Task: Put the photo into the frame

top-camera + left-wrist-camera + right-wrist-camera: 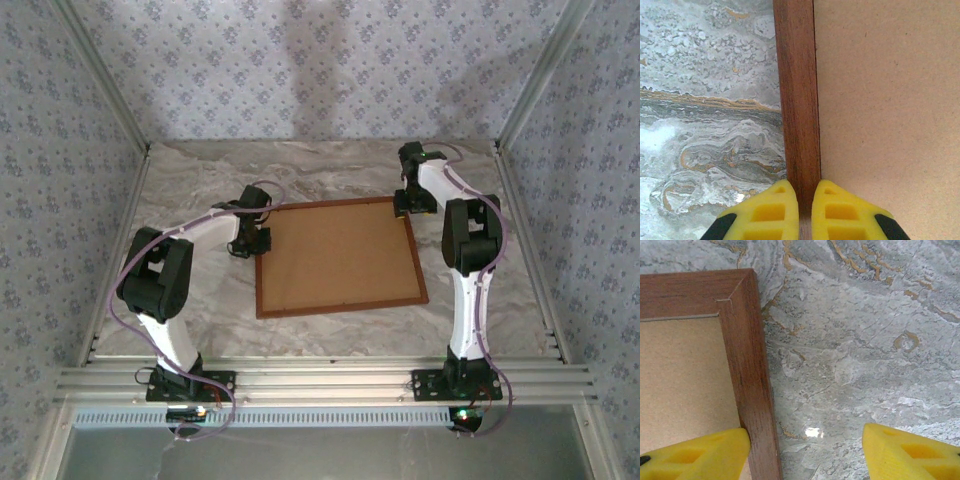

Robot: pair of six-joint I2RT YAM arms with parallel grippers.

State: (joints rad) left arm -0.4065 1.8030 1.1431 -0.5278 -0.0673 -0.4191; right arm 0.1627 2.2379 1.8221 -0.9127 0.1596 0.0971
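Where the frame lies: the frame (pixel 340 306) is flat on the marble table (pixel 330 175), between the two arms, with its back up and a brown backing board (pixel 335 255) sitting inside the wood rails.
Left pincer: the left gripper (pixel 250 245) is at the frame's left rail near the far corner. In the wrist view its yellow fingers (pixel 772 210) are closed on the rail, one on each side, gripping it.
Right pincer: the right gripper (pixel 412 205) is at the far right corner, spread open. One finger (pixel 700 452) is over the board just beside the rail and the other is out over bare table, so the jaws straddle the rail without clamping it.
Handling, frame: probably stiff and fairly light, with thin rails. Lying flush, it leaves little room to get a finger under, so a pinch across one rail near a corner looks the best hold.
Handling, photo: a printed sheet would likely bend and slide, so it is best taken by an edge.
Hidden: the board covers whatever is beneath it, so I cannot tell whether the photo or any glass is inside.
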